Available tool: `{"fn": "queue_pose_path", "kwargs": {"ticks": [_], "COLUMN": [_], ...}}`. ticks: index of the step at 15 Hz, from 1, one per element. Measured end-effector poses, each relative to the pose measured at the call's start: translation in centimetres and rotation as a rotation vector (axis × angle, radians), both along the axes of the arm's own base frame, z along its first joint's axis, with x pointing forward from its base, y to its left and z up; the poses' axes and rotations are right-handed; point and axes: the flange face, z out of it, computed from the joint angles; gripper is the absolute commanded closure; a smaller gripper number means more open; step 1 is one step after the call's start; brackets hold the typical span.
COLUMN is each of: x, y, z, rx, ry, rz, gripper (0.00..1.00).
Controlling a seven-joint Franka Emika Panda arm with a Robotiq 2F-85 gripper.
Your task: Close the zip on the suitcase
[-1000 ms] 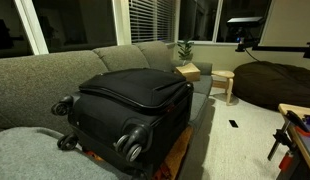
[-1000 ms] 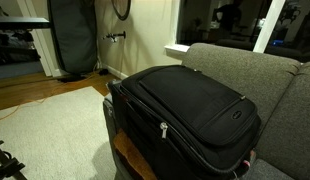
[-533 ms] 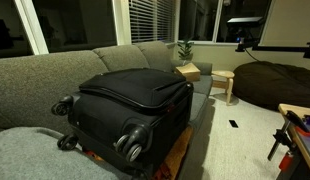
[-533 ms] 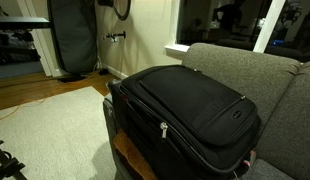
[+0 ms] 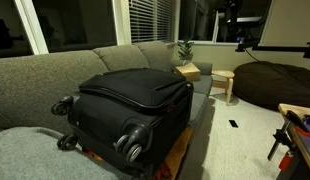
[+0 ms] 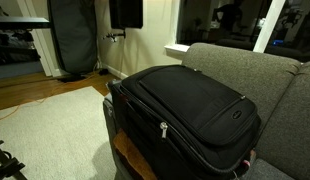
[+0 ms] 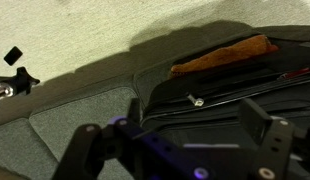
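Gripper (image 7: 175, 138) spread wide and empty above the suitcase (image 7: 230, 88), I judge this the approach step: next I must descend and pinch the zip (image 7: 197, 100) pull.

In an exterior view the camera sits close by the wheeled end of the suitcase (image 5: 135, 95), looking along the couch (image 5: 45, 75) toward the windows (image 5: 150, 22) at the top of the frame. In an exterior view it sits close at the opposite end, facing a wall (image 6: 155, 45) at upper left. Both exterior views share the suitcase and the couch. The wrist view looks down on the suitcase lid from above, with the jaws along the bottom edge.
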Motion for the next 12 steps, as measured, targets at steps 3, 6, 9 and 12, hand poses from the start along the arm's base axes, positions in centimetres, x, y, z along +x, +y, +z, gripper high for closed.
{"fn": "queue_pose_path", "kwargs": {"ticks": [3,6,9,12], "x": [0.0,0.1,0.2,0.4], "y": [0.0,0.2,0.3,0.3], "z": [0.0,-0.2,-0.9,-1.9], "rx": [0.0,-0.001,0.001,0.006], "ry": [0.0,0.004,0.02,0.044], "rz": [0.0,0.005,0.007,0.008], "gripper": [0.0,0.0,0.0,0.0]}}
